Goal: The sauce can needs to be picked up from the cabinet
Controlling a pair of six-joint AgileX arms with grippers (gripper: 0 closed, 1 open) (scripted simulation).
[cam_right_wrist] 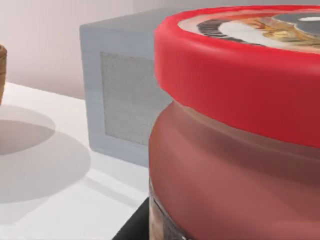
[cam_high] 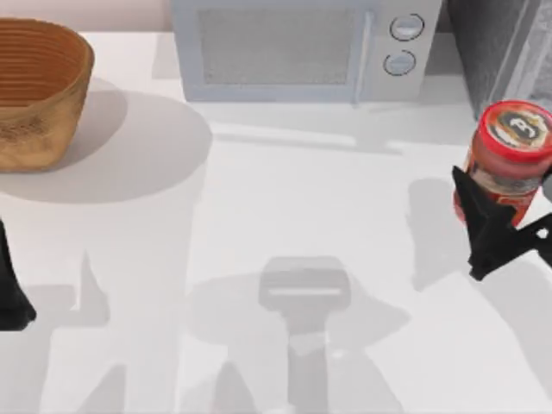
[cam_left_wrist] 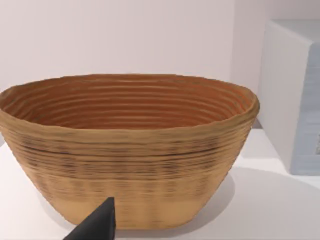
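Table [cam_high: 285, 198] from above: white surface, with a woven basket [cam_high: 39, 90] at its far left and a light-grey microwave [cam_high: 302, 47] with two round knobs at the back middle. At the far right, my right gripper [cam_high: 509, 216] has its dark fingers closed around the sauce can [cam_high: 511, 155], which stands upright with its red top and round emblem facing the camera. The can sits just in front of the cabinet [cam_high: 496, 43], whose dark speckled side fills the back right corner; I cannot tell whether the can touches the cabinet or the table. My left arm is parked at the left edge of the table, in front of the basket, its gripper [cam_high: 13, 297] showing as a dark shape; I cannot tell how its fingers stand.

Left wrist view: the basket [cam_left_wrist: 130, 150] is close ahead, ribbed and open-mouthed, standing on the white table, with one dark fingertip [cam_left_wrist: 97, 222] in front of it. The microwave's pale side [cam_left_wrist: 292, 95] is beyond the basket.

Right wrist view: the sauce can [cam_right_wrist: 235, 150] is very near, red lid above a reddish label, with a dark finger [cam_right_wrist: 135, 227] against its base. The microwave [cam_right_wrist: 125, 100] stands behind it on the table [cam_right_wrist: 60, 200].
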